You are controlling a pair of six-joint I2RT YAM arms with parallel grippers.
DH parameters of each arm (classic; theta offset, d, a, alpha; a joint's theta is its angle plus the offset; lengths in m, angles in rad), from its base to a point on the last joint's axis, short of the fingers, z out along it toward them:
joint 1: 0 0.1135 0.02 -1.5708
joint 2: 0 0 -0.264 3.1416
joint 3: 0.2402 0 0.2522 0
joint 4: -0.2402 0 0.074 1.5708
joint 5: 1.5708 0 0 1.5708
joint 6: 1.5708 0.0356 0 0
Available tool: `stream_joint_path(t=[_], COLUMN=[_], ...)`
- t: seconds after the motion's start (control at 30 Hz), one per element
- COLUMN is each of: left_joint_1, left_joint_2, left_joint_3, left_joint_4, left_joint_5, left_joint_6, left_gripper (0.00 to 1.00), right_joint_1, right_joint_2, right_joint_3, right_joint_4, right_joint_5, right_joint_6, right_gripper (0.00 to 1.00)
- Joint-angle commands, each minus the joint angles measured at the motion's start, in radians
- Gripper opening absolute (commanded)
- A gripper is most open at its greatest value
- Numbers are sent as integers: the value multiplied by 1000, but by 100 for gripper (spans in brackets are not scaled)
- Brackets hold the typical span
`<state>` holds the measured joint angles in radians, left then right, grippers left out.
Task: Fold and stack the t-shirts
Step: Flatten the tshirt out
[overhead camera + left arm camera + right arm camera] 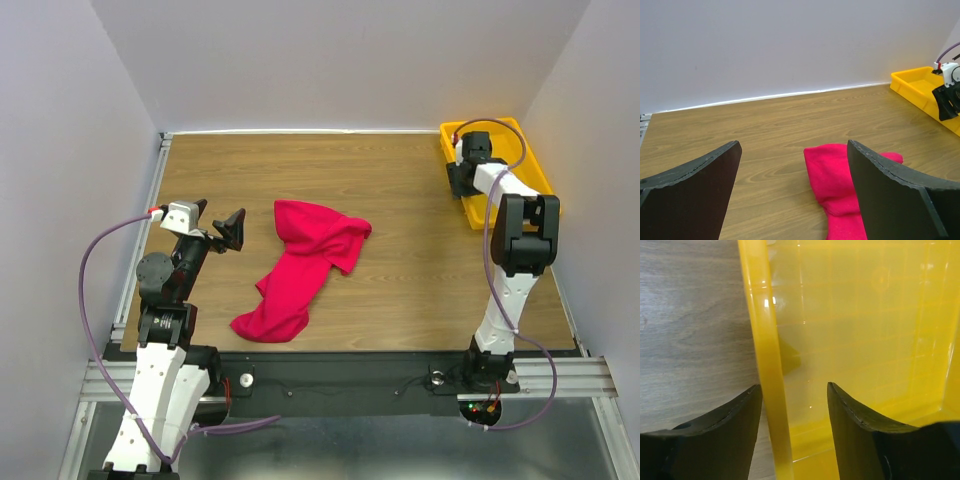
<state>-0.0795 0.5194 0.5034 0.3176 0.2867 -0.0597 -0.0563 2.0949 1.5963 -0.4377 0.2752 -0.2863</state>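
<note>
A yellow plastic tray (pixel 532 148) sits at the far right of the wood-grain tabletop (pixel 420 290). Its left rim (pixel 767 365) passes between the right jaws: 1 jaw over bare wood, 1 over the tray's floor.

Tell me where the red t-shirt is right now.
In the top view the red t-shirt lies crumpled on the table, left of centre, just right of the left gripper and well apart from the yellow tray in the far right corner.

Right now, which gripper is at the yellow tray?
The right gripper, straddling the rim of the tray; the left gripper hangs open beside the red t-shirt.
</note>
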Motion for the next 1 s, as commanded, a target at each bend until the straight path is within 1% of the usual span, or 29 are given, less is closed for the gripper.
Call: stream_joint_path(t=[0.0, 0.03, 0.1, 0.13, 0.17, 0.2, 0.23, 0.27, 0.3, 0.33, 0.37, 0.43, 0.47, 0.53, 0.57, 0.6, 0.63, 0.7, 0.73, 0.77, 0.8, 0.87, 0.93, 0.97], left_joint_1=[-5, -6, -5, -6, -5, -5, -5, -5, -6, -6, -6, -19, -26, -68, -86, -121, -149, -198, -248, -270, -304, -339, -370, -405], left_joint_2=[-6, -2, 17, 31, 45, 86, 114, 141, 204, 235, 299, 359, 385, 467, 496, 552, 582, 664, 689, 712, 752, 800, 823, 840], left_joint_3=[-2, 0, 1, 7, 15, 26, 53, 70, 87, 105, 141, 167, 187, 207, 222, 230, 248, 270, 280, 297, 305, 323, 330, 336], left_joint_4=[57, 61, 66, 64, 64, 58, 32, 14, -30, -55, -80, -144, -159, -201, -212, -218, -230, -242, -247, -249, -249, -252, -262, -268], left_joint_5=[5, 5, 19, 31, 46, 86, 98, 118, 152, 166, 186, 198, 192, 174, 167, 155, 148, 97, 77, 60, 33, -18, -58, -87], left_joint_6=[1, -3, -25, -37, -48, -57, -83, -91, -97, -100, -100, -95, -94, -95, -100, -106, -112, -132, -140, -150, -167, -187, -199, -207], left_gripper=[99, 99, 99, 99, 99, 98, 99, 99, 99, 98, 99, 98, 98, 97, 96, 96, 95, 94, 94, 93, 92, 90, 89, 88], right_joint_1=[-11, -11, -11, -11, -11, -10, -10, -10, -8, -8, -8, -7, -7, -7, -7, -7, -7, -8, -2, 9, 44, 87, 92, 92], right_joint_2=[-44, -59, -116, -137, -162, -185, -222, -239, -254, -274, -310, -360, -416, -473, -501, -534, -541, -532, -532, -538, -564, -622, -647, -656], right_joint_3=[39, 36, 39, 39, 39, 40, 48, 51, 51, 50, 36, 4, -18, -106, -146, -207, -237, -284, -341, -364, -413, -461, -499, -533], right_joint_4=[37, 37, 36, 36, 34, 36, 36, 34, 30, 27, 24, 22, 22, 33, 45, 62, 62, 51, 51, 53, 54, 57, 60, 60], right_joint_5=[-13, -45, -82, -118, -137, -151, -174, -182, -200, -218, -264, -348, -446, -566, -720, -822, -1060, -1299, -1402, -1495, -1505, -1447, -1443, -1429], right_joint_6=[18, 18, 16, 16, 13, 13, 9, 13, -3, -16, -27, -81, -103, -137, -125, -96, -56, -11, -10, -11, -46, -82, -88, -85], right_gripper=[64, 70, 76, 82, 82, 87, 87, 93, 94, 100, 100, 100, 100, 100, 100, 100, 100, 100, 100, 100, 99, 100, 100, 100])
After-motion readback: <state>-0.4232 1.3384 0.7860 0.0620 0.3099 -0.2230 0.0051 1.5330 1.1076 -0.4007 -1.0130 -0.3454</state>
